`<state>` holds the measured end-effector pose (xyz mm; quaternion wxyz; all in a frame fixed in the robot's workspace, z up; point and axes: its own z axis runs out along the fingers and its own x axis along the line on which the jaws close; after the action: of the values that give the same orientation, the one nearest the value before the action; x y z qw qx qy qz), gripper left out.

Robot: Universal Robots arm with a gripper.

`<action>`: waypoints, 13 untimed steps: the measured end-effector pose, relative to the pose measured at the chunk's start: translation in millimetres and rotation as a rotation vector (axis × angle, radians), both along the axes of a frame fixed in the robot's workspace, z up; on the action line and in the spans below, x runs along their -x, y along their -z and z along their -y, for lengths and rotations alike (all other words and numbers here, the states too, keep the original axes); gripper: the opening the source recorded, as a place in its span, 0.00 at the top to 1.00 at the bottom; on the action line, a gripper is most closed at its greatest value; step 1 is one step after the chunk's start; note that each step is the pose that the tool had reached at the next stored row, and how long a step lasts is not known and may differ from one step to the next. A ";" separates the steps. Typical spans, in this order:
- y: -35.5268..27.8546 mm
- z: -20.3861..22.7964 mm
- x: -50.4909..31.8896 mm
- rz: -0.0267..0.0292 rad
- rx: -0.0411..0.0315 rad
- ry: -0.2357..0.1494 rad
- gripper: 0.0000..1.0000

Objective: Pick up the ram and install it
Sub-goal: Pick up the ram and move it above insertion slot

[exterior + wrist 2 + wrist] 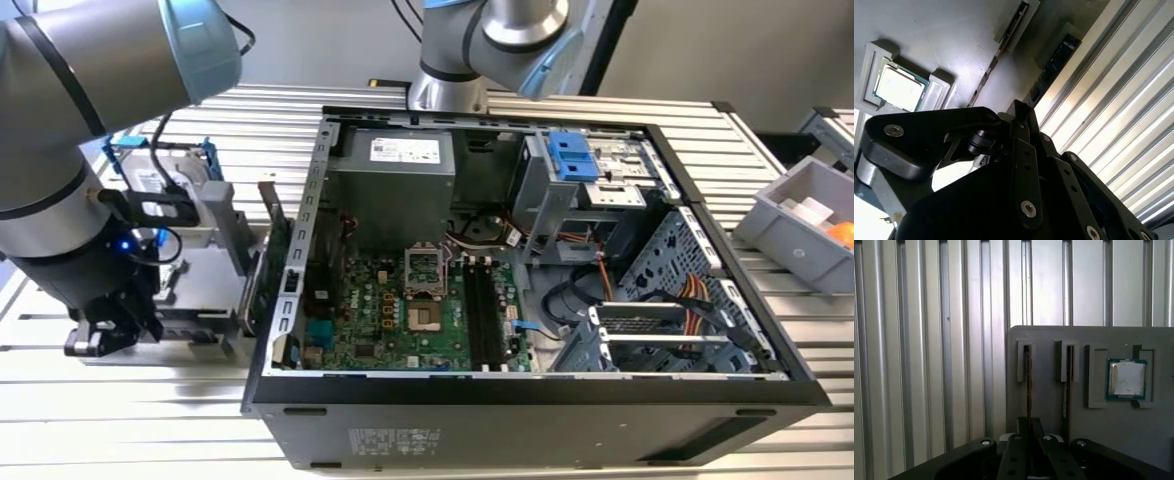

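Seemingly, gripper [1029,427] clamped together on ram [1027,382], standing edgewise in grey holder [1049,337]

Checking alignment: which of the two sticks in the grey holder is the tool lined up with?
The ram farther from the square processor chip: the tool sits in line with it, the other stick off to its side.

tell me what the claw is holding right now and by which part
the claw seems to be holding the top edge of the ram, which stands on edge in the grey tray
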<state>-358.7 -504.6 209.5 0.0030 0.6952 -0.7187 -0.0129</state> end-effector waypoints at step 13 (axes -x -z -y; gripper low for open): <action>-12.5 0.0 0.0 0.0000 0.0000 -0.004 1.00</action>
<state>-358.7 -504.6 222.0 0.0030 0.6966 -0.7173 -0.0129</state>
